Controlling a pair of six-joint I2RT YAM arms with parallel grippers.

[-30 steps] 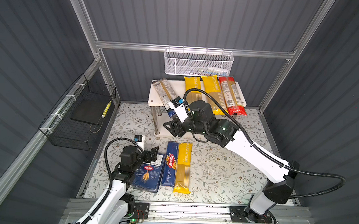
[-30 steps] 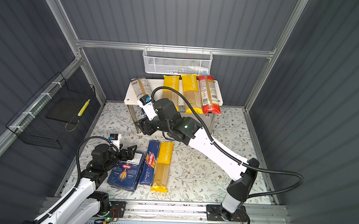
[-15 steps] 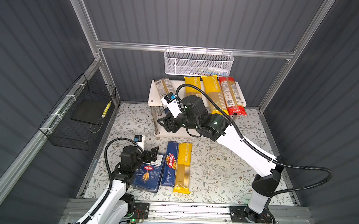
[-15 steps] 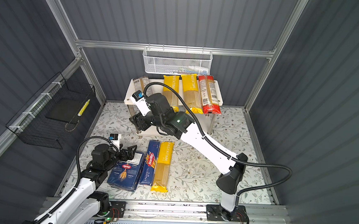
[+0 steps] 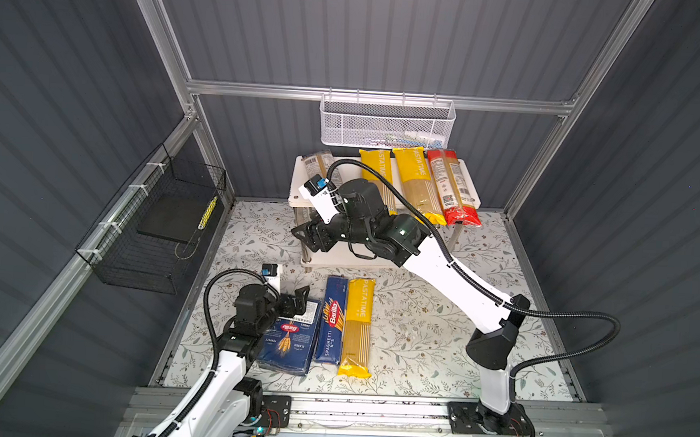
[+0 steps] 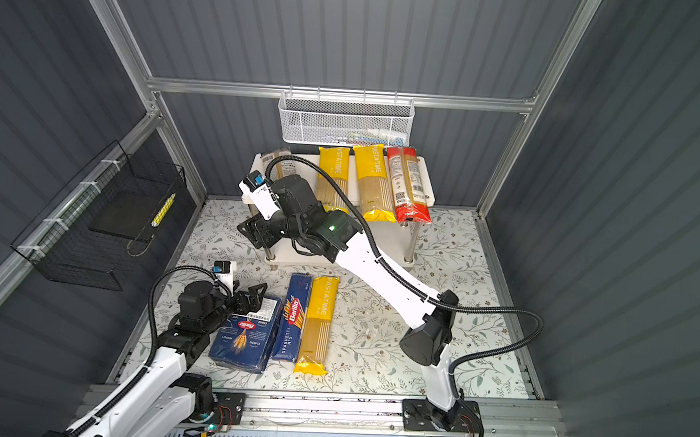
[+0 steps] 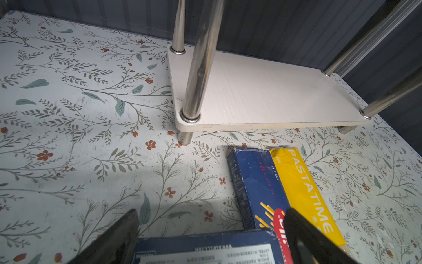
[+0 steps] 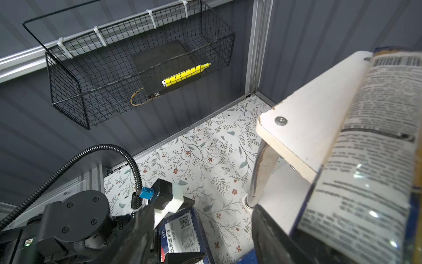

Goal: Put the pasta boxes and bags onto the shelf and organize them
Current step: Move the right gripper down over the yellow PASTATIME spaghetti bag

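We look down on a floral worktop (image 5: 415,344) walled in grey. At its back stands the shelf (image 5: 472,191), two white boards on chrome posts. The left wrist view shows its lower board (image 7: 262,98) raised slightly off the worktop on short feet. The right arm (image 5: 453,276) reaches across the middle to the shelf's front left corner. A black wire basket (image 5: 151,232) hangs on the left wall, and a white mesh basket (image 5: 387,126) hangs on the back rail above the shelf.

In front of the shelf three packs lie side by side on the worktop. The wide Barilla box (image 5: 290,345) is on the left and the narrow Barilla box (image 5: 333,326) in the middle. Touching the narrow box on the right is a yellow PASTATIME bag (image 5: 357,324).

On the top board we count four bags lying front to back. From the left they are a white-labelled bag (image 5: 316,161), largely hidden by the arm, a second yellow bag (image 5: 378,169), a third yellow bag (image 5: 415,177) and the red-ended bag (image 5: 452,188). In the right wrist view the white-labelled bag runs past the board's front edge.

The right fingers (image 8: 137,235) stand apart with nothing between them, just off the shelf's front left post. The left fingers (image 7: 114,237) are spread too, over the far end of the wide Barilla box; we cannot tell whether they touch it. A yellow marker (image 8: 186,74) lies in the black wire basket.
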